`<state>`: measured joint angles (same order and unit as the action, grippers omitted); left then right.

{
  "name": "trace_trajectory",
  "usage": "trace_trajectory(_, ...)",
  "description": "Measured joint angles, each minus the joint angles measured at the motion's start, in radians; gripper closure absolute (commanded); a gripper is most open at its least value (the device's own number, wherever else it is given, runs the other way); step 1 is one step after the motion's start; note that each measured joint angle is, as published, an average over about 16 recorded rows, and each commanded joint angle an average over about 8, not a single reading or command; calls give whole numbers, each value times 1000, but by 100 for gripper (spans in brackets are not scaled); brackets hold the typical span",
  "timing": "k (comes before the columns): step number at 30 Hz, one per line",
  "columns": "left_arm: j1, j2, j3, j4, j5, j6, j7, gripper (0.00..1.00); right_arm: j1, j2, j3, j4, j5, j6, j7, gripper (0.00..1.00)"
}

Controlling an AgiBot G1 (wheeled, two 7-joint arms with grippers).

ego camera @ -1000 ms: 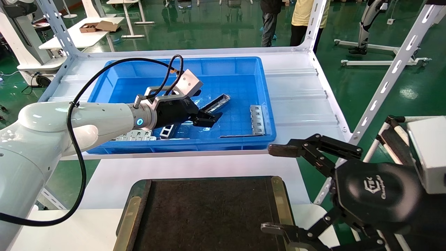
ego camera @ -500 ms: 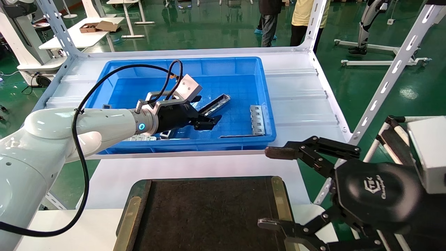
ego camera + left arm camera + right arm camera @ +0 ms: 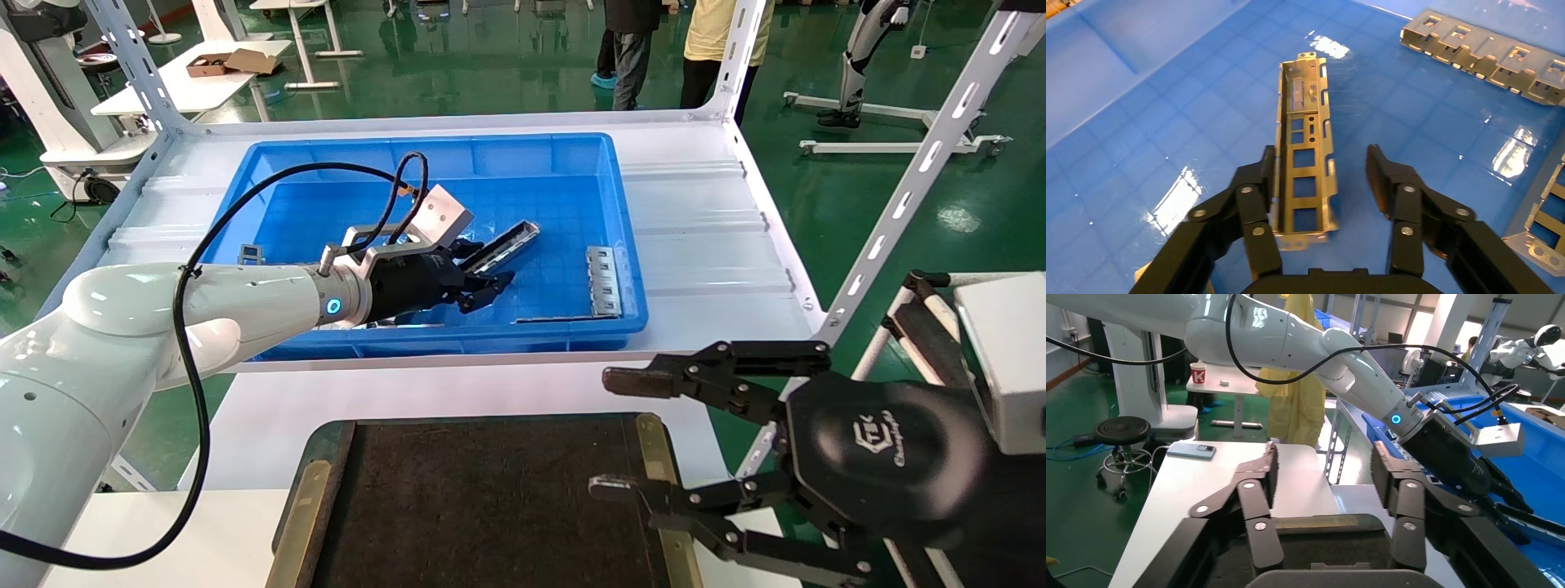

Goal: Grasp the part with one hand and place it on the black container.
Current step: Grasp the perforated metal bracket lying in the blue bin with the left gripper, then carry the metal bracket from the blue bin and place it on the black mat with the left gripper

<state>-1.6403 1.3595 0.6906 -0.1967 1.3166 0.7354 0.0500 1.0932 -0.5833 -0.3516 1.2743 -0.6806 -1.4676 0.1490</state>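
Observation:
The part (image 3: 508, 242) is a narrow silver channel lying on the floor of the blue bin (image 3: 425, 144). My left gripper (image 3: 490, 287) is low in the bin and open, its jaws astride the part's near end. In the left wrist view the part (image 3: 1303, 122) lies between the fingers of the left gripper (image 3: 1321, 154); one finger (image 3: 1260, 177) is against its side and the other stands apart. The black container (image 3: 490, 490) lies on the near table. My right gripper (image 3: 609, 433) hangs open and empty over the container's right edge; the right wrist view shows it (image 3: 1322, 453) above the container (image 3: 1321, 539).
A ladder-like grey strip (image 3: 603, 280) lies at the bin's right side; it also shows in the left wrist view (image 3: 1486, 52). Another grey piece (image 3: 1545, 220) lies close beside the left gripper. White rack posts (image 3: 915, 171) stand on the right. People stand behind the shelf.
My left gripper has sunk a little lower. My right gripper has stayed over the container's edge.

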Motion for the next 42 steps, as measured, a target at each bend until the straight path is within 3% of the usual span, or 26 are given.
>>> trace_trajectory(18, -32, -27, -12, -9, -108, 83, 73, 100, 0, 0, 0, 0, 0, 0, 0, 100)
trace_trajectory(31, -56, -118, -67, -72, -213, 378, 202, 100, 0, 0, -1, 0, 0, 0, 0, 100)
trace_trajectory(42, 62, -248, -70, -284, -255, 606, 168, 100, 0, 0, -1, 0, 0, 0, 0, 100)
